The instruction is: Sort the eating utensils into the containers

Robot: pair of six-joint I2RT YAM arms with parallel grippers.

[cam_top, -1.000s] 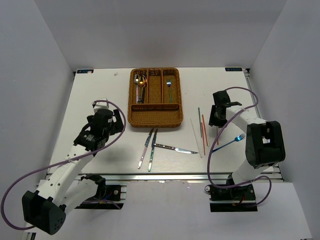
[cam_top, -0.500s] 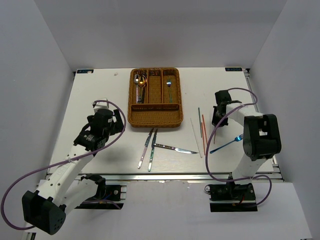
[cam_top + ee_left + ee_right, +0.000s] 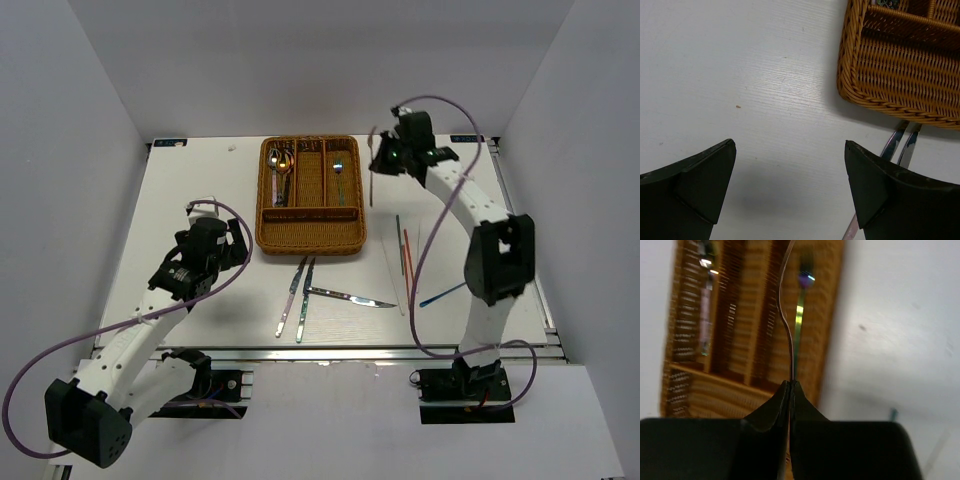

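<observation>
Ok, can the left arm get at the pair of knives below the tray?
Probably yes: the left pincer hangs open beside the tray corner, the knives lie bare on the table nearby, nothing between.

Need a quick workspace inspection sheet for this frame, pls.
surface: white table, one tiny brown speck.
job's things: brown woven wicker tray holds gold-bowled spoons and a green-handled fork; three silver knives, thin chopsticks and a slim blue-handled utensil lie loose on the table.
clutter: nothing seen.
grippers: left claw open, empty; right claw shut on a thin curved utensil, aloft.
cables: purple cable loops off each arm.
surroundings: plain grey walls.
</observation>
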